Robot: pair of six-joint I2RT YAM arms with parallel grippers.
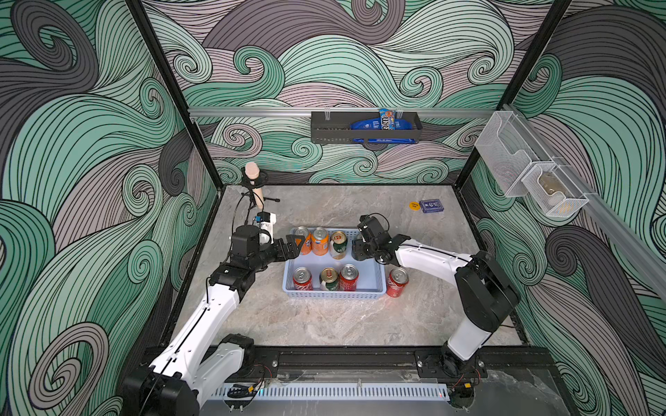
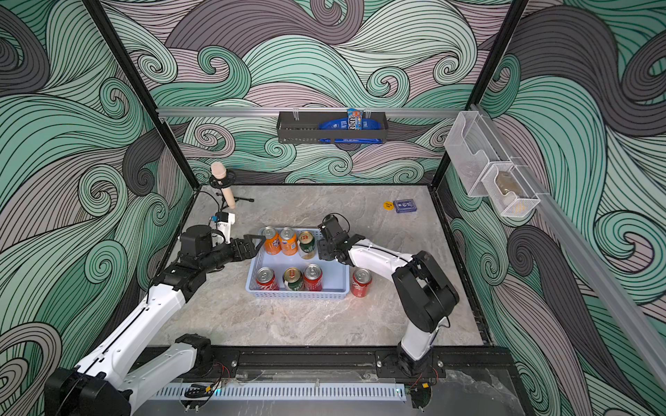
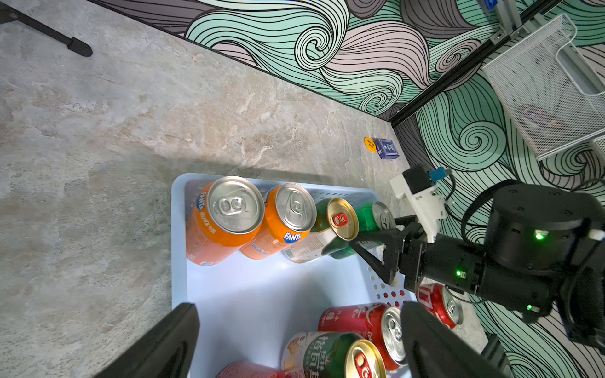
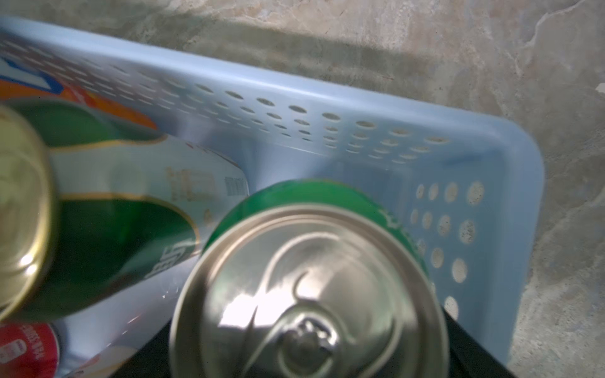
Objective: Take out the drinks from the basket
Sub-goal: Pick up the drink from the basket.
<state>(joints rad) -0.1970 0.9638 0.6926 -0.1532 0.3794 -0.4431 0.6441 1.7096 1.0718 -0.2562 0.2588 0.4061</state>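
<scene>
Right gripper (image 3: 376, 237) first: closed on the green can (image 4: 307, 278), one black finger down each side of its body, reaching in from the right and above. Reads as a firm hold, judging by the snug fit.

Nearest the arm bases: outer red can (image 1: 397, 282), upright on the stone-look table (image 1: 324, 324), just beside the right wall of the basket (image 1: 335, 294) and already out. Next, inside along the near wall: left red can (image 1: 302, 279), near green-and-cream can (image 1: 328, 279), right red can (image 1: 348, 277), all upright, with a bare slot at the right end. Further back, along the far wall: first orange can (image 1: 306, 246), second orange can (image 1: 320, 243), far green-and-cream can (image 1: 338, 246), then the gripped green one in the far right corner, just beside its neighbour, perhaps touching. Hidden under the wrist in both top views.

Hinges on one relation: long axis vertical, perforated walls close behind and to the right. Probably calls for a straight lift before any sideways travel; otherwise risks catching the rim or nudging the neighbour. Falls to the right arm by nearness, with the left gripper (image 1: 300, 246) spread wide at the opposite end, beside the first orange can.

Thin, smooth aluminium cylinders, glossy print, pull-tab lids, gold on the green-and-cream cans and silver on the rest. Light-blue plastic, rounded corners, round holes.
</scene>
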